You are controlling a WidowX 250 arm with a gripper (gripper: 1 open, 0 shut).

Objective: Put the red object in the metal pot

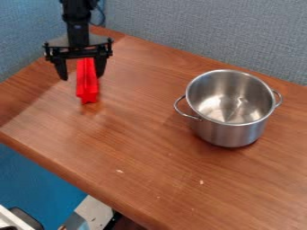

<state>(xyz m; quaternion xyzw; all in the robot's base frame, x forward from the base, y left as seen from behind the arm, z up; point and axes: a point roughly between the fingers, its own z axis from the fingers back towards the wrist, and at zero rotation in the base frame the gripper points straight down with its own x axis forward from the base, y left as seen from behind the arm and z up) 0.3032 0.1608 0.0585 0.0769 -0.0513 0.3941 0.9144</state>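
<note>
The red object (88,81), a long bright red block, lies on the brown wooden table (132,135) near its far left corner. My black gripper (82,72) hangs straight over the block's far end, open, with one finger (60,69) on each side of it. Whether the fingers touch the block cannot be told. The metal pot (229,108), shiny steel with small side handles, stands upright and empty on the right side of the table, well apart from the gripper.
A blue-grey textured wall (204,31) runs behind the table. The table's front edge (72,175) falls off toward a blue floor at lower left.
</note>
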